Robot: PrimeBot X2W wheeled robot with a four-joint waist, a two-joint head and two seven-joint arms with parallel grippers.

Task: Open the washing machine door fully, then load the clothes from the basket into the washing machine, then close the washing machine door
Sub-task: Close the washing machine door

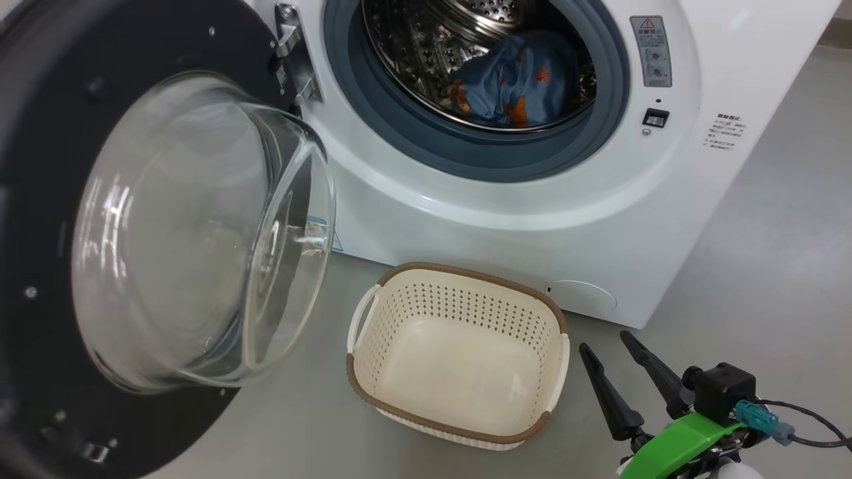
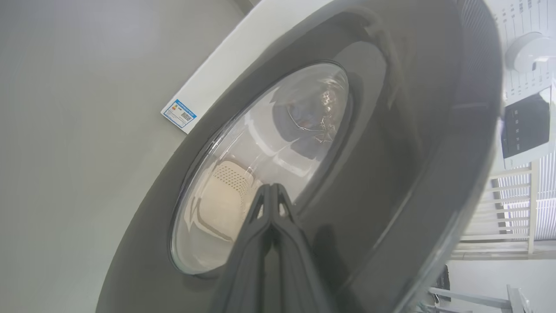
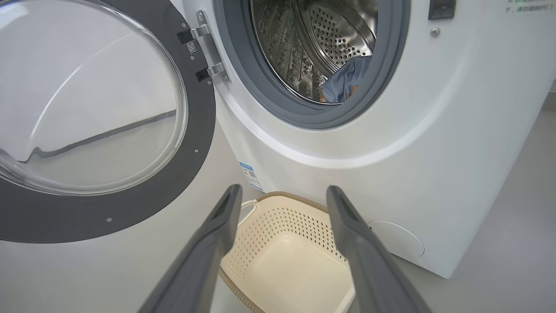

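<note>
The big white front-loading washing machine (image 1: 532,226) has its round, black-rimmed glass door (image 1: 166,233) swung wide; light blue bear-printed clothes (image 1: 512,83) lie in the drum. The cream perforated plastic basket (image 1: 459,276) sits on the floor before it. The left gripper (image 2: 271,188), jaws together, faces the door's outer side; the right gripper (image 1: 605,340), jaws apart, hovers beside the basket.

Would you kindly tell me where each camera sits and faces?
Head view: from the head, down at the white boxy washing machine, its open round black door, empty cream perforated basket; open right gripper.
Left wrist view: left wrist, facing the door's outside; shut left gripper.
Right wrist view: right wrist, towards basket and drum; open fingers.
Shared by head and right wrist: light blue clothes in drum.
</note>
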